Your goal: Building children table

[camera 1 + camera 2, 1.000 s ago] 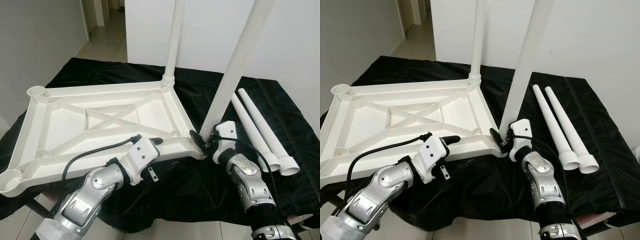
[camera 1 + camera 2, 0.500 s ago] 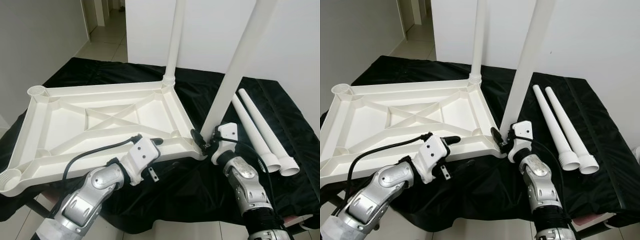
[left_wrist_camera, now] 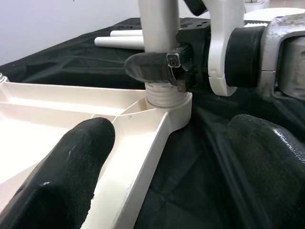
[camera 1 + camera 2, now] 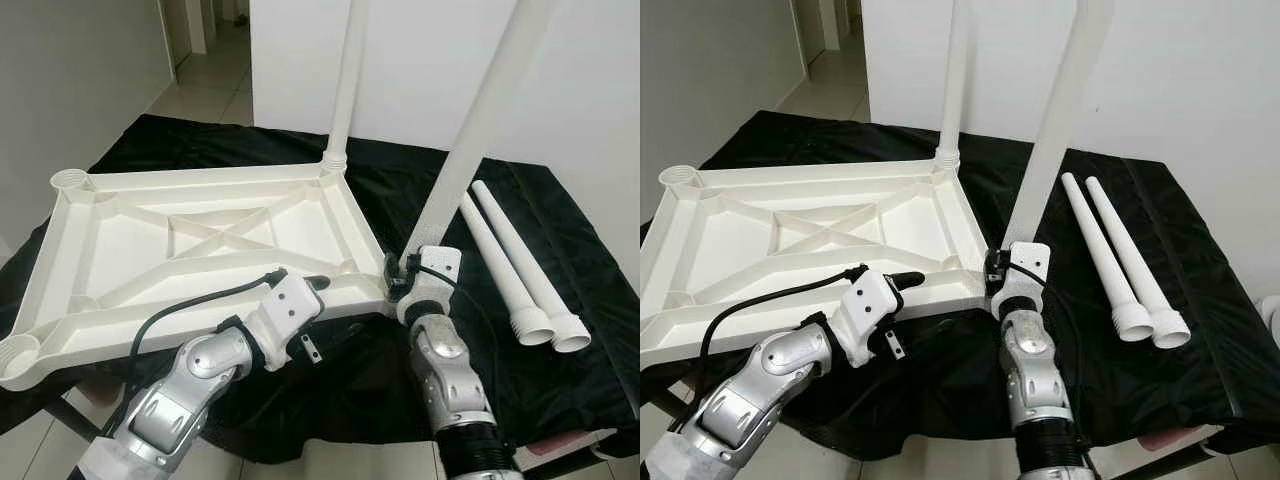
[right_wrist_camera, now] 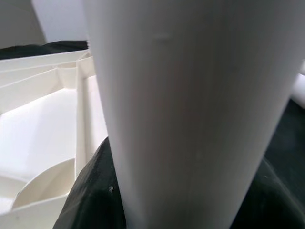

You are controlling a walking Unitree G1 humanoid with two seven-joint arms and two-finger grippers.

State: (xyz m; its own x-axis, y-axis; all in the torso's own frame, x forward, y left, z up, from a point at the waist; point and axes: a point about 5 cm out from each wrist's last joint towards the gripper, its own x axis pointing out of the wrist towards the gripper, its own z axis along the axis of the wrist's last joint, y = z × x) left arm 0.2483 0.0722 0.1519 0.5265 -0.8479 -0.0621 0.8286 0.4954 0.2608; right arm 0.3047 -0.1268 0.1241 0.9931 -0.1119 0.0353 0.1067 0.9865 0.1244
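Spare legs on black cloth, beside upturned tabletop.

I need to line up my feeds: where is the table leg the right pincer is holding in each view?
Left eye: leg, right of centre, rising from the tabletop's near corner.
Right eye: leg, centre.
Left wrist: leg, top centre, entering its socket.
Right wrist: leg, close up.
Shared landmark: right pincer.
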